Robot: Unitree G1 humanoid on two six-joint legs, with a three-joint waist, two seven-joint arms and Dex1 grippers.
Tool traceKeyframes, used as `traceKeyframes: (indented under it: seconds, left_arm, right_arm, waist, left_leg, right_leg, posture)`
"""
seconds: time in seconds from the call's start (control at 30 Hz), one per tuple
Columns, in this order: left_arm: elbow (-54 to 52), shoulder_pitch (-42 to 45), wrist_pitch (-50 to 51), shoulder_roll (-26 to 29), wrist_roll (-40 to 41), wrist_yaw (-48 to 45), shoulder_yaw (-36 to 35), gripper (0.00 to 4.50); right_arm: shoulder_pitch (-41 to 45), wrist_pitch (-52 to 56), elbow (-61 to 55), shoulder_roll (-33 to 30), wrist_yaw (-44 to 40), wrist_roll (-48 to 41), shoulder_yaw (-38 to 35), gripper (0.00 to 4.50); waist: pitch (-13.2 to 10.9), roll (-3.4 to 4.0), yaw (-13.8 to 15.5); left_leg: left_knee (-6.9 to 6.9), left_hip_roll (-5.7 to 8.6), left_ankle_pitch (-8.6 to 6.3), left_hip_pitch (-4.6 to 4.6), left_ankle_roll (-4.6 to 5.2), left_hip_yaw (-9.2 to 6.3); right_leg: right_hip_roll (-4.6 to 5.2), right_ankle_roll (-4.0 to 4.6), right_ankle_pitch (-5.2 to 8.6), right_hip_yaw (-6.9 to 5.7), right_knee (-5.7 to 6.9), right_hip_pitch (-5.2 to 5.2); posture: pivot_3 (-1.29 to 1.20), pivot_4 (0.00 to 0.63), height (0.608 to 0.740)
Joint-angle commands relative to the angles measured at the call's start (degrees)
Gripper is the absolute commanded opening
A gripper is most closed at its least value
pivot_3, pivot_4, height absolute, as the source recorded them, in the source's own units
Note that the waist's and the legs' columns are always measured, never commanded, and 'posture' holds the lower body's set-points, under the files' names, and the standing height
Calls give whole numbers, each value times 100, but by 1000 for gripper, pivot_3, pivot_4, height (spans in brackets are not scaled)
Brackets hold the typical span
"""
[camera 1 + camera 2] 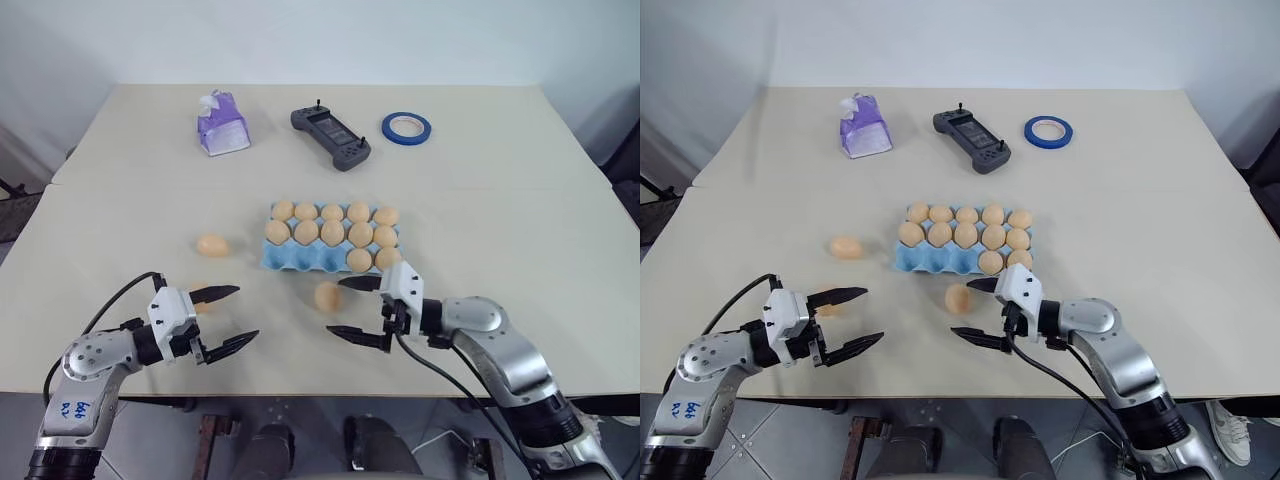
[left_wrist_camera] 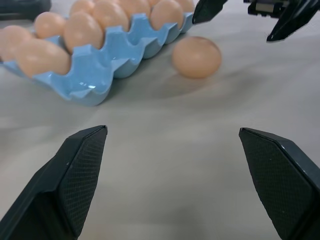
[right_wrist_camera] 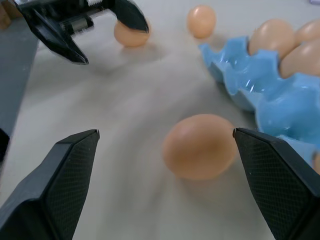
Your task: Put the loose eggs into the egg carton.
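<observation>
Egg (image 1: 327, 296) nearest the work lies loose on the table (image 1: 520, 200) just in front of the egg carton (image 1: 300, 258), directly ahead of the wide-open, empty right gripper (image 1: 355, 308), which is far closer to it than the equally wide-open left gripper (image 1: 228, 317).

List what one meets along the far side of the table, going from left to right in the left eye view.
Purple tissue pack with a white tuft → dark grey handheld controller with two short sticks → blue ring of tape.
</observation>
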State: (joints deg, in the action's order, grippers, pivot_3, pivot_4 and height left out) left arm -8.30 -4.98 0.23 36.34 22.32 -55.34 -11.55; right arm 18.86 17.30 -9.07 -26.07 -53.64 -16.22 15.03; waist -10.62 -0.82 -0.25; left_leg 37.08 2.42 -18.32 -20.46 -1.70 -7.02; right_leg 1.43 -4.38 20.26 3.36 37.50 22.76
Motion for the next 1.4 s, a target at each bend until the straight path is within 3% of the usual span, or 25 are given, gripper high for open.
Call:
traceKeyframes:
  seconds: [0.03,0.07,0.17,0.4,0.87,0.97,1.2,1.4]
  left_arm:
    - [-210,-284,-51,1,73,170,-291,4500]
    - [-239,-325,-46,-13,78,212,-313,4500]
    - [-300,-398,-64,-84,87,357,-345,4500]
    - [-418,-441,-28,-159,80,521,-298,4500]
    - [-277,-348,57,-152,-39,787,-367,4500]
    - [-229,-415,45,-122,0,890,-513,4500]
    - [-498,-853,82,-203,151,1041,-853,4500]
    - [-400,-917,72,-363,171,1394,-1181,4500]
  right_arm:
    - [224,-279,410,235,77,278,210,4486]
    - [255,-306,515,274,81,345,242,4486]
    - [347,-550,852,419,94,529,326,3897]
    - [438,-684,886,743,66,467,241,1388]
    - [668,21,68,450,-310,-405,-336,1388]
    - [491,342,-206,187,-533,-771,-462,1990]
    - [-191,-79,-533,-486,-674,-814,-1079,4438]
    - [-849,-565,-600,-1073,-918,-818,-1504,4477]
  waist:
    - [0,0,-18]
    - [0,0,-9]
    - [0,0,17]
    - [0,1,2]
    - [-1,1,3]
    - [-1,1,8]
    - [-1,1,18]
    - [-1,0,26]
  left_leg:
    - [-2,-1,0,1,0,5]
    - [-2,-3,0,2,0,4]
    - [0,-2,0,2,0,1]
    - [0,-1,0,1,0,3]
    - [-2,-1,0,1,-1,2]
    - [-3,-1,-3,0,3,2]
    - [-5,-4,-9,-5,7,6]
    - [-1,-5,-9,-6,9,9]
  right_leg:
    - [0,0,0,0,2,3]
    - [-1,0,0,-2,4,4]
    - [0,1,0,-5,5,4]
    - [1,0,0,-4,10,6]
    - [1,1,0,-5,9,6]
    - [1,1,0,-6,5,6]
    - [1,1,0,-5,-9,6]
    - [1,0,0,-5,-11,2]
  posture:
    - [0,150,740]
    - [0,150,740]
    - [0,150,740]
    - [0,150,740]
    - [0,150,740]
    - [0,150,740]
    - [0,150,740]
    - [0,150,740]
